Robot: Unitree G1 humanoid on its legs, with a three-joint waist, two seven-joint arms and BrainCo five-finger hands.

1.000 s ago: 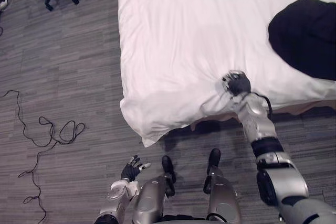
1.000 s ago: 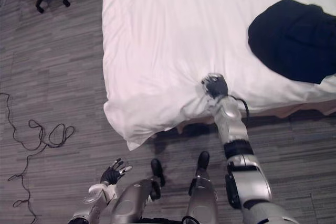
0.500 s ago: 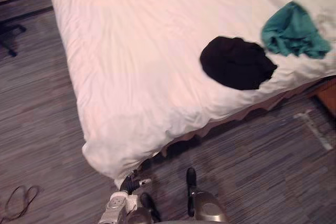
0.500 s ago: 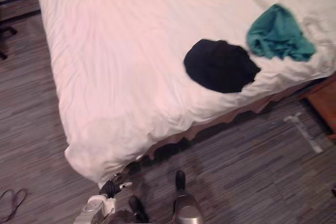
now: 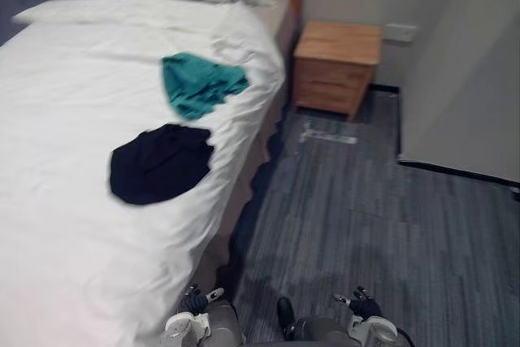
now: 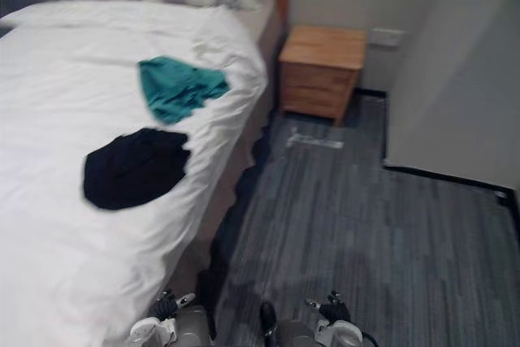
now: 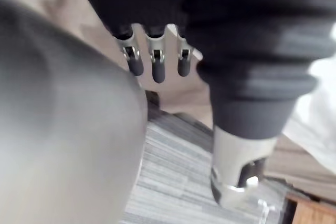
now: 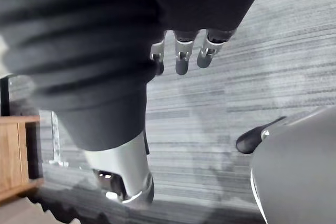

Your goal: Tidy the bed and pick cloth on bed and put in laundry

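light: soft, even | bed (image 5: 73, 233): bright white | shadow: dark on floor (image 5: 366, 217) beside bed

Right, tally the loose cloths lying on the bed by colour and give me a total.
teal cloth: 1
black cloth: 1
Total: 2, both lying on the bed, apart from each other.

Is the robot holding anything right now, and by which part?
Nothing is held. The left hand and right hand are empty; the black cloth and teal cloth lie on the bed.
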